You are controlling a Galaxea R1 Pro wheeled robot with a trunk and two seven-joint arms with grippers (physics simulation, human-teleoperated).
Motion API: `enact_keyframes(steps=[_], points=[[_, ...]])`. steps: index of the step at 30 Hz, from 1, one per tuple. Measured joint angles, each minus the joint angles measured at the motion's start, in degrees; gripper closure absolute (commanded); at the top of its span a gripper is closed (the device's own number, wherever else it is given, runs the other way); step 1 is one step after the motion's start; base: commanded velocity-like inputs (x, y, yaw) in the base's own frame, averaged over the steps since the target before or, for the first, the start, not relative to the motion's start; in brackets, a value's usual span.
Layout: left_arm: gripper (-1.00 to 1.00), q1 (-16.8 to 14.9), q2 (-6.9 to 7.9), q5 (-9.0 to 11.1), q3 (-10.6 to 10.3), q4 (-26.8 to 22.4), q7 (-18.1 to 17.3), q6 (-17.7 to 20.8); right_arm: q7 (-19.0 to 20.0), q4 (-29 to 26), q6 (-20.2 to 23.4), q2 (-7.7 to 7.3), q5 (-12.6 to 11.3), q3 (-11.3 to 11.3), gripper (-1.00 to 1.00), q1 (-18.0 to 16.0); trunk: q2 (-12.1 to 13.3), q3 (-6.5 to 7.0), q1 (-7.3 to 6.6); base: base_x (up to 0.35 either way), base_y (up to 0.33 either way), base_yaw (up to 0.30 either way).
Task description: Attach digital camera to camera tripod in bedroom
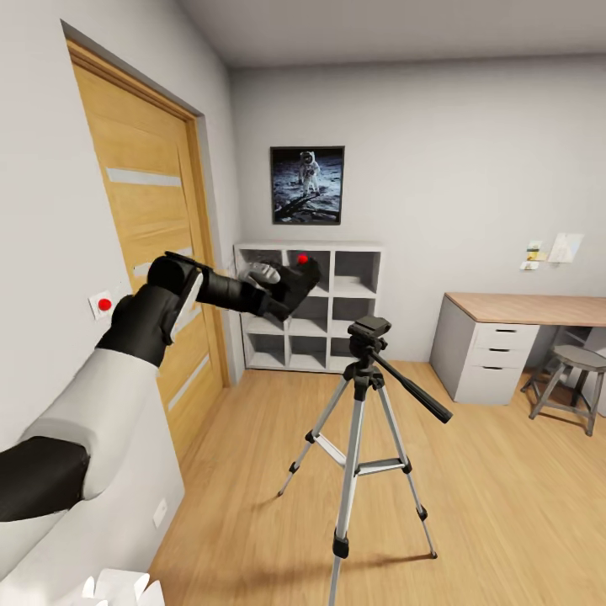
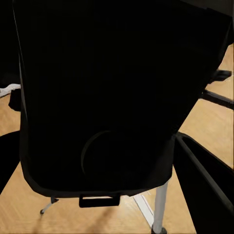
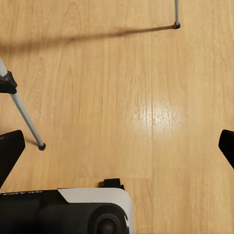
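Observation:
My left gripper [image 1: 284, 296] is held out at chest height, shut on the digital camera [image 1: 302, 276], a small black box with a red button on top. In the left wrist view the camera's black body [image 2: 105, 97] sits between the fingers [image 2: 204, 180], with a tripod leg [image 2: 160, 207] showing below it. The camera tripod [image 1: 360, 421] stands on the bedroom's wood floor, right of and below the camera. Its black head [image 1: 370, 326] is bare and its pan handle [image 1: 417, 391] slants down to the right. My right gripper [image 3: 118, 146] is open above the floor between two tripod legs [image 3: 24, 117].
A wooden door [image 1: 151, 252] fills the left wall, with a red-dotted switch [image 1: 103, 304] beside it. White cube shelves [image 1: 320, 311] stand behind the camera under a moon poster [image 1: 307, 185]. A desk [image 1: 505, 337] and a stool [image 1: 572, 379] are at the right.

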Motion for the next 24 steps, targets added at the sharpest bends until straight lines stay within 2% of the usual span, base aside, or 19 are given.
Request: enact_keyframes(steps=[1,4,6,12,18,24], points=[[1.00,0.0,-0.02,-0.2,-1.5,-0.2,0.0,0.0,0.0,0.0,0.0,0.00,0.0,0.0,-1.00,0.0,0.0,0.00,0.00,0.000,0.000,0.000],[1.00,0.0,0.01,-0.2,-3.9,-1.1,0.0,0.0,0.0,0.0,0.0,0.00,0.0,0.0,-1.00,0.0,0.0,0.00,0.00,0.000,0.000,0.000],[1.00,0.0,0.07,-0.3,-4.5,-1.4,0.1,0.0,0.0,0.0,0.0,0.00,0.0,0.0,-1.00,0.0,0.0,0.00,0.00,0.000,0.000,0.000],[1.00,0.0,0.19,-0.3,-4.8,-2.1,-0.1,0.0,0.0,0.0,0.0,0.00,0.0,0.0,-1.00,0.0,0.0,0.00,0.00,0.000,0.000,0.000],[1.00,0.1,0.83,-0.2,-4.9,-7.2,-0.3,0.0,0.0,0.0,0.0,0.00,0.0,0.0,-1.00,0.0,0.0,0.00,0.00,0.000,0.000,0.000],[1.00,0.1,1.07,-0.3,-4.9,-8.6,-0.5,0.0,0.0,0.0,0.0,0.00,0.0,0.0,-1.00,0.0,0.0,0.00,0.00,0.000,0.000,0.000]])
